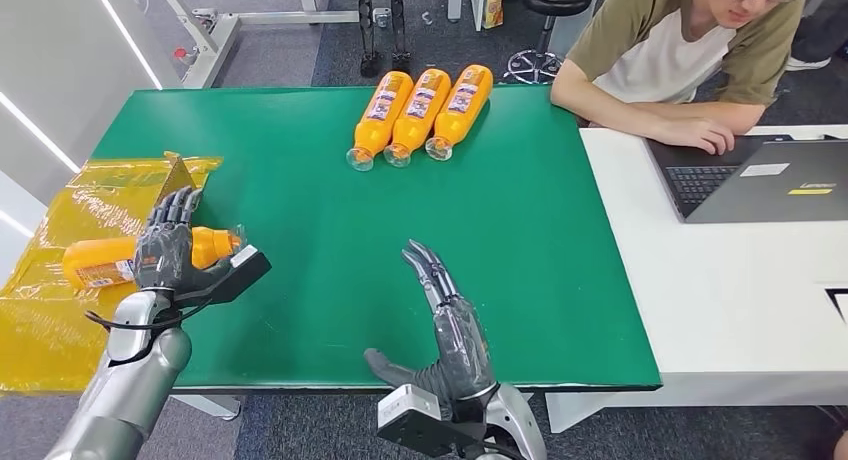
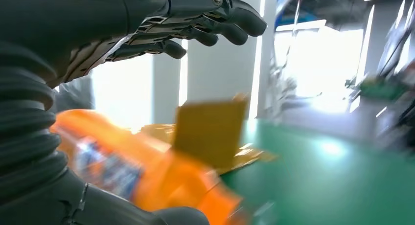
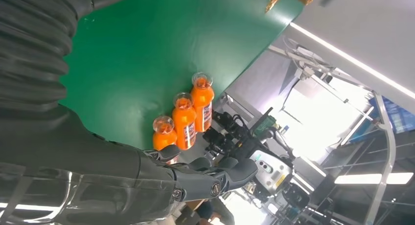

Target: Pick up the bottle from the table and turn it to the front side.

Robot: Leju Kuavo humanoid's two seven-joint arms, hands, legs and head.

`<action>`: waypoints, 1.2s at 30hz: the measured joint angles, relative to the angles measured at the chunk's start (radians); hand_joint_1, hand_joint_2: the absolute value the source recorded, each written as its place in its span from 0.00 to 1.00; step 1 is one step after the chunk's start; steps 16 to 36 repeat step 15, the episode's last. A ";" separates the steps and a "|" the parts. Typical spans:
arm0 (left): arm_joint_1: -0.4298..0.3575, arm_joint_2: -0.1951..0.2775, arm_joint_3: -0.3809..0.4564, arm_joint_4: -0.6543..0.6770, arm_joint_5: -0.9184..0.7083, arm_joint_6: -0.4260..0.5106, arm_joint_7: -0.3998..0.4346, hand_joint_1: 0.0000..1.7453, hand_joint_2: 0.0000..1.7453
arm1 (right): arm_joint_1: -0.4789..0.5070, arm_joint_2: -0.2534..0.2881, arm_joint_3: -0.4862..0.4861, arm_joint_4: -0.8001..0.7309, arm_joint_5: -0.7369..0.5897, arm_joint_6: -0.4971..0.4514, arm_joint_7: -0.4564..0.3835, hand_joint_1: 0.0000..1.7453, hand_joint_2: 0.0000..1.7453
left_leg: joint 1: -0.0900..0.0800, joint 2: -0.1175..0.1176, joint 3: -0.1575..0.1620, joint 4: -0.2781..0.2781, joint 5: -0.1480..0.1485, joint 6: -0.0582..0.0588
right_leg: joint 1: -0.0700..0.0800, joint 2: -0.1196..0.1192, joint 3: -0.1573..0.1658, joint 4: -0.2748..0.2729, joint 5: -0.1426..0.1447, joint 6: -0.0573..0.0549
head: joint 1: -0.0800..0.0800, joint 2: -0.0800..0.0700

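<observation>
Left hand [image 1: 165, 248] wrapped around orange bottle [image 1: 100, 262] at nine o'clock over yellow sheet. Right hand [image 1: 452, 330] spread, holding nothing, at six o'clock.

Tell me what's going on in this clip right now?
The robot's left hand is over an orange bottle lying on its side above the yellow sheet at the table's left edge; whether it grips the bottle is unclear. Its right hand hangs open over the green table. Three more bottles lie side by side at the far edge. A person works at a laptop.
</observation>
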 joint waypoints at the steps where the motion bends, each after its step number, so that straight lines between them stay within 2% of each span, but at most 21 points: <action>1: 0.006 -0.016 0.009 -0.040 0.086 0.019 -0.062 0.00 1.00 | 0.003 0.000 -0.002 -0.003 0.003 -0.004 0.000 0.00 1.00 | 0.000 0.000 0.000 0.000 0.000 0.000 | 0.000 -0.001 0.000 0.000 0.000 0.000 | 0.000 0.000; 3: 0.022 -0.057 0.020 -0.139 0.283 0.034 -0.163 0.00 1.00 | 0.007 -0.001 -0.006 -0.006 0.005 -0.017 -0.005 0.00 1.00 | 0.000 -0.001 -0.001 0.000 0.000 0.000 | 0.000 -0.001 0.000 0.000 0.000 0.000 | 0.000 0.000; 6: 0.065 -0.135 0.011 -0.341 0.632 0.031 -0.245 0.00 1.00 | 0.011 -0.003 -0.008 -0.003 -0.029 -0.060 -0.024 0.00 1.00 | 0.000 -0.001 -0.001 0.000 0.000 0.000 | 0.000 -0.001 0.000 -0.001 0.000 0.001 | 0.000 0.000; 11: 0.156 -0.249 -0.096 -0.623 1.117 0.089 -0.388 0.00 1.00 | 0.010 -0.003 -0.008 0.019 -0.117 -0.138 -0.068 0.00 1.00 | -0.001 -0.003 -0.001 0.000 -0.001 0.001 | -0.001 -0.003 0.001 -0.001 0.000 0.001 | 0.000 0.000; 14: 0.230 -0.309 -0.164 -0.737 1.308 0.113 -0.449 0.00 1.00 | 0.011 -0.003 -0.008 0.021 -0.158 -0.171 -0.080 0.00 1.00 | 0.000 -0.003 -0.001 0.000 -0.002 0.002 | -0.001 -0.003 0.001 -0.002 -0.001 0.002 | 0.000 0.000; 36: 0.243 -0.319 -0.175 -0.752 1.329 0.116 -0.453 0.00 1.00 | 0.011 -0.003 -0.008 0.021 -0.163 -0.175 -0.082 0.00 1.00 | 0.000 -0.003 -0.001 0.000 -0.002 0.003 | -0.001 -0.003 0.001 -0.002 -0.001 0.002 | 0.000 0.000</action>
